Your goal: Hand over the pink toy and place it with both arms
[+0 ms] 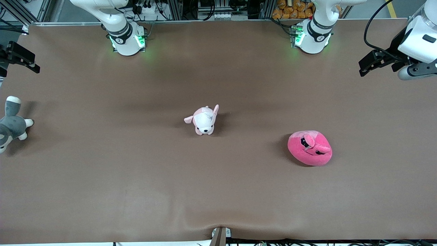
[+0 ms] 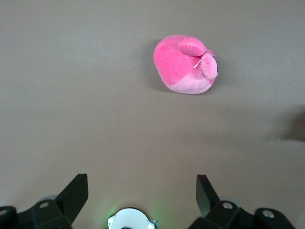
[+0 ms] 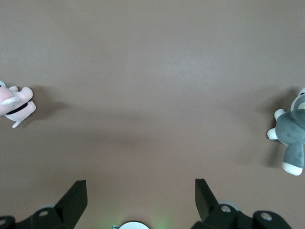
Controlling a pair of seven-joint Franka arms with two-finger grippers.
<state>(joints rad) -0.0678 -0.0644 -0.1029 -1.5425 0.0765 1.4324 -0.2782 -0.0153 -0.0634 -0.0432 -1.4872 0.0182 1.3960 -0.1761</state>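
Observation:
The pink toy lies on the brown table toward the left arm's end, with its dark eyes turned up. It also shows in the left wrist view. My left gripper hangs open and empty high over the bare table in front of the left arm's base, well apart from the toy. In its own view the left gripper has its fingers spread wide over bare table. My right gripper hangs open and empty high over the bare table in front of the right arm's base. Its own view shows its fingers spread with nothing between them.
A small pale pink-and-white puppy plush stands mid-table and shows at the edge of the right wrist view. A grey-and-white plush lies at the right arm's end of the table and shows in the right wrist view. The brown table cloth spreads around them.

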